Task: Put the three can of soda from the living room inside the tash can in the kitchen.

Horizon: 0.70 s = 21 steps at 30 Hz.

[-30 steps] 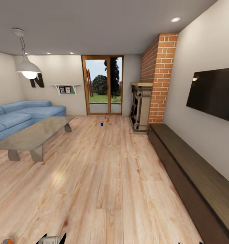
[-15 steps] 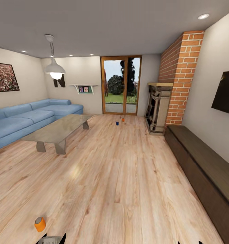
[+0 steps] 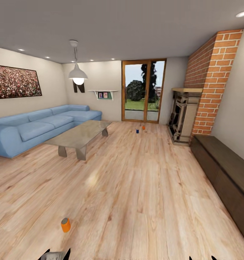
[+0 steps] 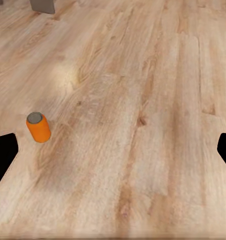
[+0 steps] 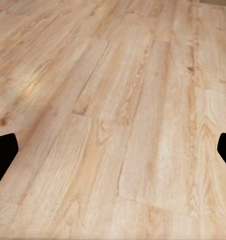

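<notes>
Three cans stand upright on the floor (image 3: pixel 136 202): the near orange can (image 4: pixel 38 127) just ahead of the spread left jaws (image 4: pixel 113 150), blue can (image 3: pixel 137 131) and far orange can (image 3: pixel 143 127) well beyond. Probably light, rigid, smooth; grip mid-wall. Right jaws (image 5: pixel 113 150) spread, empty.

A pendant lamp (image 3: pixel 77 74) hangs above the glass coffee table (image 3: pixel 81 134).

Bright even render, lit pendant lamp (image 3: pixel 78 76), soft floor (image 3: pixel 136 187) glare, wide-angle stretch
</notes>
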Tool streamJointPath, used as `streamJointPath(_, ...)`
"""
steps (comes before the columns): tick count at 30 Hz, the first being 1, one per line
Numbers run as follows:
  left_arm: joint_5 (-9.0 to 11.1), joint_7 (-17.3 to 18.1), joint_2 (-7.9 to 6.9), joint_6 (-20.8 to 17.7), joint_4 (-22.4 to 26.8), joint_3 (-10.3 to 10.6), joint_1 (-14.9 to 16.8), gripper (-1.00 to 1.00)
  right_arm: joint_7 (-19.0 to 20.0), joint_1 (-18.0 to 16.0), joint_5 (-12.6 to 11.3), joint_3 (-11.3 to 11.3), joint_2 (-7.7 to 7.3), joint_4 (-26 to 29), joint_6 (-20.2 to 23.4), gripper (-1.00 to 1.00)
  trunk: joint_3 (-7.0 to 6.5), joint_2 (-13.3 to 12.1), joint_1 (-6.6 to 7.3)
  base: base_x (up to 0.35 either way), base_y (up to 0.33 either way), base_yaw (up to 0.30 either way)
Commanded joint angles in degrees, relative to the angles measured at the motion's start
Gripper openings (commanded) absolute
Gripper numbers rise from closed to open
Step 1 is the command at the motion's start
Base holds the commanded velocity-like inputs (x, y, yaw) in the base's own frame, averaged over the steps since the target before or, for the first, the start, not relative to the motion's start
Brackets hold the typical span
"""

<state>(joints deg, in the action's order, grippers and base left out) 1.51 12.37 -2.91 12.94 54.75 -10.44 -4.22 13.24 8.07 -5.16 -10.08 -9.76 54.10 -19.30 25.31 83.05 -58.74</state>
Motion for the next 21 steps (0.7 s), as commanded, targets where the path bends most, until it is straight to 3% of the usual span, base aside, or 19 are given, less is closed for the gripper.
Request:
streamJointPath(1,0.2,0.4,0.01,0.1,0.0,-0.1,0.0,1.0,0.5,0.0,-0.5,-0.1,0.01,0.0,0.0,1.0,0.03,0.0,0.01,-0.127,0.169,0.033)
streamJointPath(14,0.2,0.3,0.01,0.1,0.0,-0.1,0.0,1.0,0.5,-0.1,-0.4,0.2,0.05,0.0,0.1,1.0,0.04,0.0,0.01,-0.12,0.14,0.014)
streamJointPath(21,0.2,0.3,0.01,0.1,0.0,-0.1,0.0,1.0,0.4,-0.1,-0.3,0.3,0.09,-0.5,0.1,1.0,0.13,0.0,0.01,-0.025,0.022,0.183)
